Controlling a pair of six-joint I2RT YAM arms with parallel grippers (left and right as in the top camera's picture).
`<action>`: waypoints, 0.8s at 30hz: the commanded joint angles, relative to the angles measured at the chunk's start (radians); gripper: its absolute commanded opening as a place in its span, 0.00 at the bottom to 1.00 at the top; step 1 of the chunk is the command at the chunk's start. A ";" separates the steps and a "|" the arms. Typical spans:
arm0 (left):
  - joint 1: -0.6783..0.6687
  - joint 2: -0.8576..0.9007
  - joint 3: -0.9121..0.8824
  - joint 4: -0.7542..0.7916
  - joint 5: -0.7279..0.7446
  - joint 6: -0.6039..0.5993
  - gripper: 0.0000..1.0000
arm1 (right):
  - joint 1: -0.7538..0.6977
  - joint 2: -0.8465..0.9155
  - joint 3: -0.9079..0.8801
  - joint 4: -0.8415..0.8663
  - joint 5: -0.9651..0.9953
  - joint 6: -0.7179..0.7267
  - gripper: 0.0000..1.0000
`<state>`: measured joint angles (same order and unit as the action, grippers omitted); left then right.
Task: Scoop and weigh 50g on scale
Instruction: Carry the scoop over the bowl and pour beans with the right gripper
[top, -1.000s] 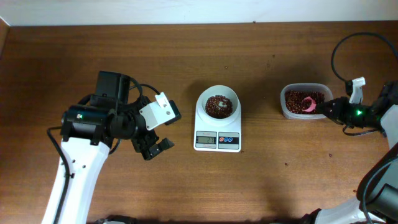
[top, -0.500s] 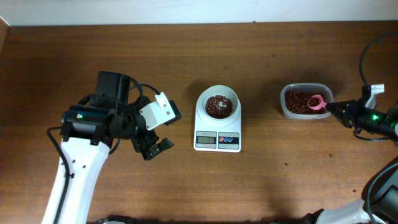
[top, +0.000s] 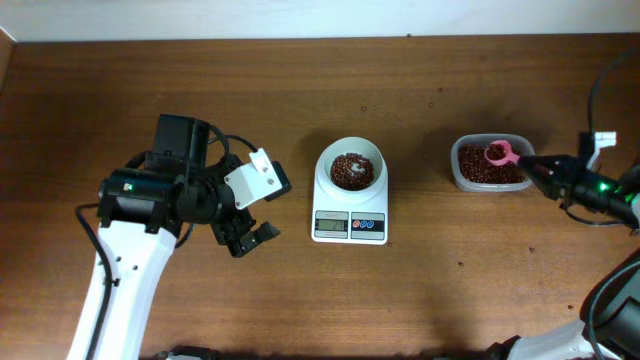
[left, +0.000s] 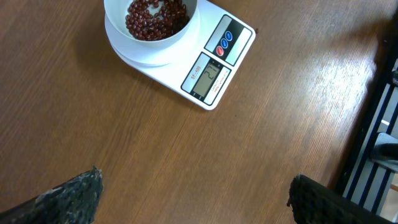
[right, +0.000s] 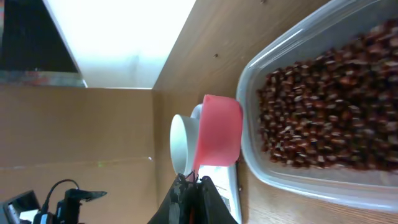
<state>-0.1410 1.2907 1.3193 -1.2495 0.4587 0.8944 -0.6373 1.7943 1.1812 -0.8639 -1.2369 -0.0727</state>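
The white scale stands mid-table, its round bowl holding red beans; the left wrist view shows the scale and bowl too. My left gripper hovers open left of the scale over bare wood, its fingertips wide apart with nothing between them. My right gripper is shut on the handle of a pink scoop, whose cup hangs over the far part of the clear bean tub. In the right wrist view the scoop is held up beside the tub's rim.
Red beans fill the tub at the right of the table. A white wall strip runs along the far edge. Black cables loop above my right arm. Bare brown wood surrounds the scale.
My right gripper drew the pink scoop back to the right, then carried it toward the tub's far side. The left arm has not moved.
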 joint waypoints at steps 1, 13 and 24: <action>0.000 0.003 0.007 -0.002 0.003 0.009 0.99 | 0.057 -0.028 -0.004 0.003 -0.051 0.011 0.04; 0.000 0.002 0.007 -0.002 0.003 0.009 0.99 | 0.380 -0.028 -0.004 0.193 -0.061 0.249 0.04; 0.000 0.002 0.007 -0.002 0.003 0.008 0.99 | 0.674 -0.028 -0.004 0.435 0.094 0.410 0.04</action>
<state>-0.1410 1.2907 1.3193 -1.2499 0.4587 0.8944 -0.0147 1.7939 1.1763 -0.4358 -1.2503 0.3389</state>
